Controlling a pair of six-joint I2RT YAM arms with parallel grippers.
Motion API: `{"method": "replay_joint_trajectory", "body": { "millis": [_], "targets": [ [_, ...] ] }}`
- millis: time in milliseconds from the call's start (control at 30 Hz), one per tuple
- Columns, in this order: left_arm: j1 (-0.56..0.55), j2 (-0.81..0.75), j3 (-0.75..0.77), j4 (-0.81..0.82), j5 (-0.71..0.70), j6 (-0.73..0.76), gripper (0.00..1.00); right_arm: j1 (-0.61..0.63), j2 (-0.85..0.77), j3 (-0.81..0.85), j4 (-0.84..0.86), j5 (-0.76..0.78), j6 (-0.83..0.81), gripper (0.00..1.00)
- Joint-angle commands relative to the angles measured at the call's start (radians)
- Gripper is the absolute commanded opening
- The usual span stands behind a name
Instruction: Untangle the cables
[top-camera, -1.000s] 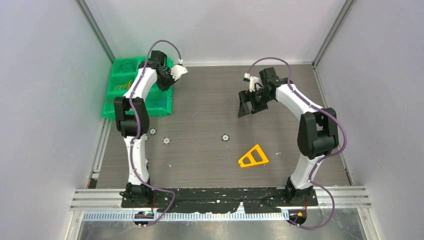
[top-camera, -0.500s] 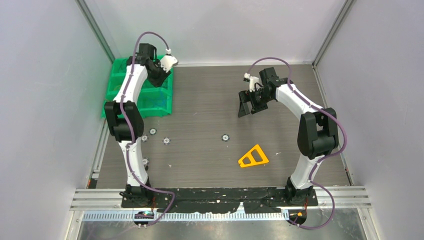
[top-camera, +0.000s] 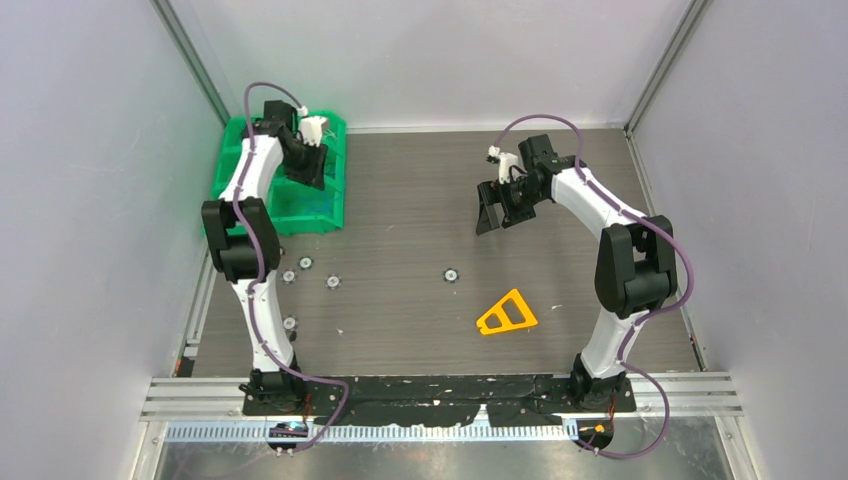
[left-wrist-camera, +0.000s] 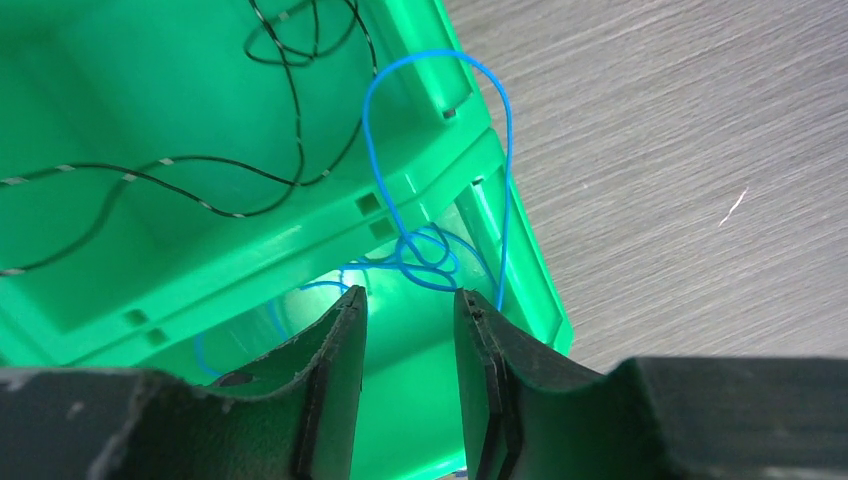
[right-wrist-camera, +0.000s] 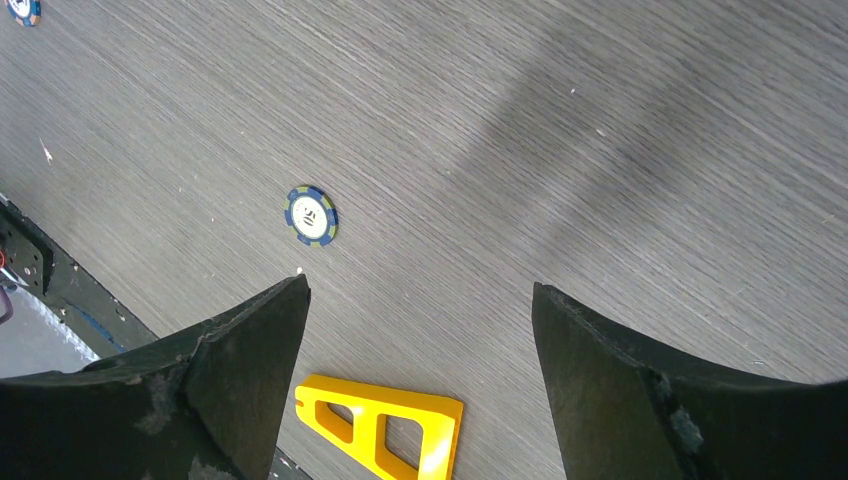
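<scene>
The cables lie in a green bin (left-wrist-camera: 250, 260). A thin blue cable (left-wrist-camera: 437, 60) loops up over the bin's rim, and its knot (left-wrist-camera: 425, 255) rests in the near compartment. In the far compartment lies a black cable (left-wrist-camera: 200, 165). My left gripper (left-wrist-camera: 410, 296) hovers just above the blue knot, jaws part open with nothing between them. In the top view the left gripper (top-camera: 305, 168) is over the bin (top-camera: 320, 208). My right gripper (right-wrist-camera: 420, 288) hangs wide open and empty above the bare table, and the top view places the right gripper (top-camera: 490, 215) at mid-table.
A yellow triangular plastic piece (right-wrist-camera: 385, 425) lies on the table below the right gripper; it also shows in the top view as the yellow piece (top-camera: 507, 314). Several small round chips (top-camera: 451, 274) are scattered on the wood-grain table (top-camera: 400, 200). Grey walls close in three sides.
My left arm moved only a little, staying over the bin's right side. Its jaws went from shut to part open. The right arm stayed still.
</scene>
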Motion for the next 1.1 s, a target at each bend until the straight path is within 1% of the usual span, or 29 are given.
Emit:
{"method": "replay_joint_trajectory", "body": {
  "millis": [0, 100, 433, 633, 833, 967, 1067],
  "targets": [
    [-0.003, -0.028, -0.055, 0.075, -0.001, -0.104, 0.38, -0.002, -0.009, 0.01, 0.001, -0.01, -0.002, 0.88],
    [-0.003, -0.021, -0.066, 0.1, -0.028, -0.135, 0.36, -0.002, -0.004, 0.017, 0.0, -0.012, 0.0, 0.88],
    [-0.004, -0.008, -0.097, 0.208, -0.073, -0.24, 0.36, -0.001, -0.003, 0.012, 0.001, -0.008, 0.001, 0.88],
    [-0.012, -0.008, -0.109, 0.221, -0.055, -0.257, 0.29, -0.002, 0.0, 0.015, 0.001, -0.005, 0.002, 0.88],
    [-0.019, -0.056, -0.189, 0.3, -0.041, -0.277, 0.2, -0.002, 0.005, 0.019, 0.001, -0.005, 0.005, 0.88],
    [-0.026, -0.056, -0.196, 0.322, -0.059, -0.284, 0.17, -0.001, 0.01, 0.023, -0.002, -0.006, 0.007, 0.88],
    [-0.025, -0.05, -0.193, 0.33, -0.062, -0.288, 0.17, -0.001, 0.008, 0.027, -0.007, -0.003, 0.005, 0.88]
  ]
}}
